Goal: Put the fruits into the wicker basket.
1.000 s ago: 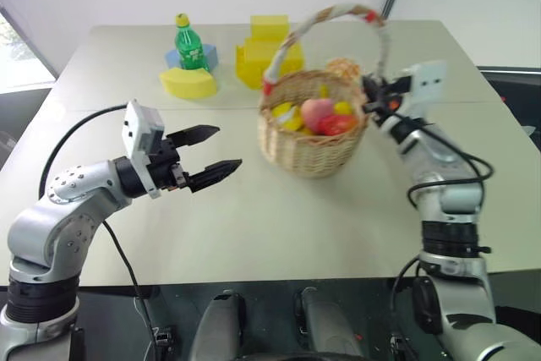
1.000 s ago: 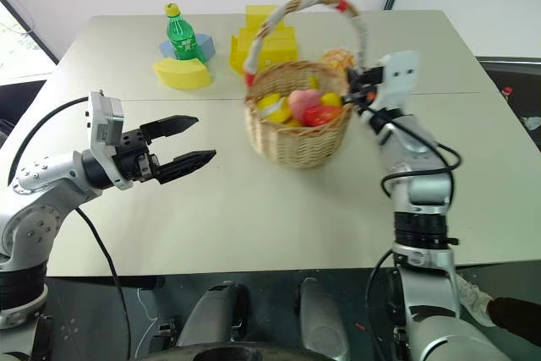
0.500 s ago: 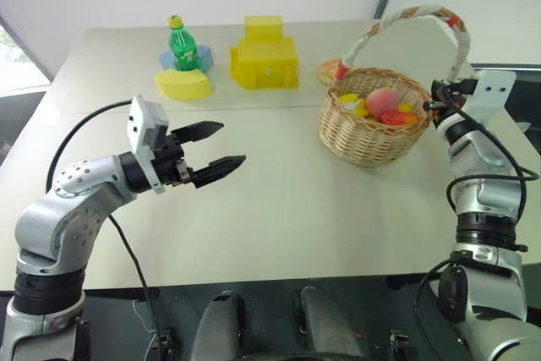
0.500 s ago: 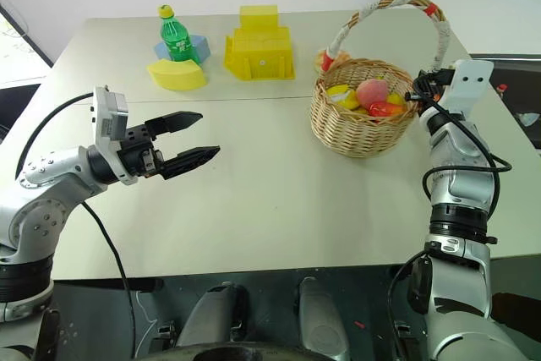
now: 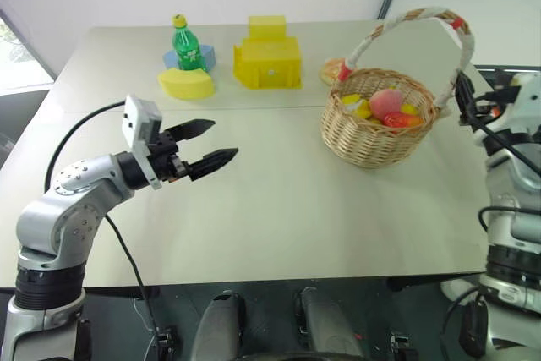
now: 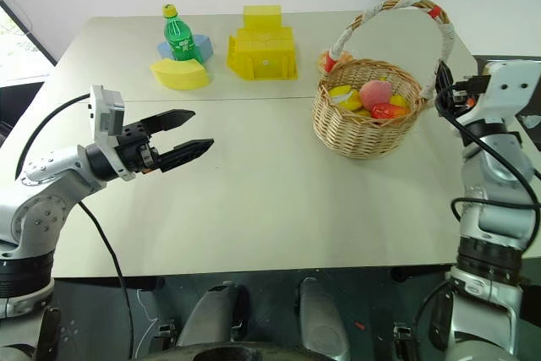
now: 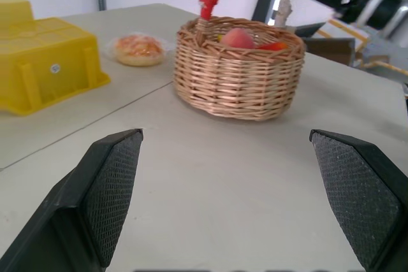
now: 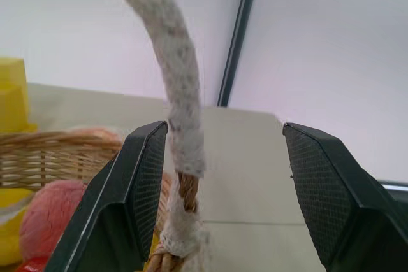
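A round wicker basket (image 6: 366, 118) of light-tan woven cane stands on the right side of a smooth, pale table (image 6: 270, 200), its tall arched handle (image 6: 397, 8) wound in white cord with red ends. Inside lie the toy fruits: a matte pink peach (image 6: 374, 93), a yellow lemon (image 6: 346, 97) at the left rim, a glossy red-and-yellow fruit (image 6: 390, 110) and another small yellow piece (image 6: 397, 100) toward the right. Just beyond the basket's far-left rim sits a flat, orange-speckled round item in clear wrap (image 7: 136, 49). The right gripper (image 8: 223, 176), just right of the basket, has its two black, cross-hatched fingers parted, the handle's rough white wrapping standing against the inner face of one finger; nothing is clamped. The left gripper (image 5: 203, 145) hangs over the table's near-left area, well apart from the basket, its tapered black fingers spread wide and holding nothing. At the far side stand a boxy yellow plastic block (image 6: 262, 44), a curved yellow wedge (image 6: 180, 73) and a green bottle (image 6: 178, 36) with a yellow cap
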Robot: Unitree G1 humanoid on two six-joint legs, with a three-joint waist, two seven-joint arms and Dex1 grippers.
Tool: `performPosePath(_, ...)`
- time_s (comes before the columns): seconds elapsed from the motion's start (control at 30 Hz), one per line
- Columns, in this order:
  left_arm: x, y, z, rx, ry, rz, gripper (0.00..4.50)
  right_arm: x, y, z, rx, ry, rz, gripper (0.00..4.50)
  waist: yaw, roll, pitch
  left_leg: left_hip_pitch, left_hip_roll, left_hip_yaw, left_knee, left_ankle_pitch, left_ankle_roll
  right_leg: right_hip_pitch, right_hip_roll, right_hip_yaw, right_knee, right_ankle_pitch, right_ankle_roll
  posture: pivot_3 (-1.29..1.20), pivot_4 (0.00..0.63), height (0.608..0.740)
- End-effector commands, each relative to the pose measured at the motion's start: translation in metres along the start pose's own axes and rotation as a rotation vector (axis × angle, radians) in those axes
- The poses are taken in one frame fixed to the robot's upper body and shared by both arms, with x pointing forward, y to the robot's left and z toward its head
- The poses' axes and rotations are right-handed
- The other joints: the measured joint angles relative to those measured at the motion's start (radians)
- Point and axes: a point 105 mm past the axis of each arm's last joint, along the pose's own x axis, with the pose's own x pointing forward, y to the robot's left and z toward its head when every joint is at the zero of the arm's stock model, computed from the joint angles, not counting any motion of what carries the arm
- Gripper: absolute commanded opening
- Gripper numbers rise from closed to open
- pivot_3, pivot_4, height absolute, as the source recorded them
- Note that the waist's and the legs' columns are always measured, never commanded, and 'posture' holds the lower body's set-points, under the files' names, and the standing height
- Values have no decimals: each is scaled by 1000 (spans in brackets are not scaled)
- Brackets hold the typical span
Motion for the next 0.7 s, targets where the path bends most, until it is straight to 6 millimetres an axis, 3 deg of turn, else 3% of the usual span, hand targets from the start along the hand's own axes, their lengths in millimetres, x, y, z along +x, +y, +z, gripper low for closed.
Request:
performPosePath(0.03, -10, 13, 6, 35, -31, 79, 4500, -12, 12, 26, -33, -61, 128, 3002, -3, 0, 0, 1, 0, 0, 0, 0, 0, 0, 0, 0, 0, 0, 0, 0, 150, 740)
performPosePath(0.2, -27, 25, -4, 45, 7, 152, 4500, -35, 34, 24, -18, -19, 343, 3002, -3, 0, 0, 1, 0, 0, 0, 0, 0, 1, 0, 0, 0, 0, 0, 0, 150, 740)
performPosePath(0.33, -46, 39, -17, 63, 68, 252, 4500, -62, 94, 14, 8, 68, 696, 3002, -4, 0, 0, 1, 1, 0, 0, 0, 0, 1, 0, 0, 0, 0, 0, 0, 150, 740)
performPosePath(0.43, -51, 43, -28, 59, 106, 289, 4500, -72, 121, 3, 29, 129, 829, 3002, -2, 0, 0, 2, 1, 0, 0, 0, 0, 1, 0, 0, 0, 0, 0, 0, 150, 740)
performPosePath(0.7, -57, 39, -45, 56, 143, 329, 4500, -67, 144, -15, 84, 145, 890, 3002, 3, -1, 0, 1, 1, -1, 0, 0, 0, 1, -1, 0, -1, 0, 0, 0, 150, 740)
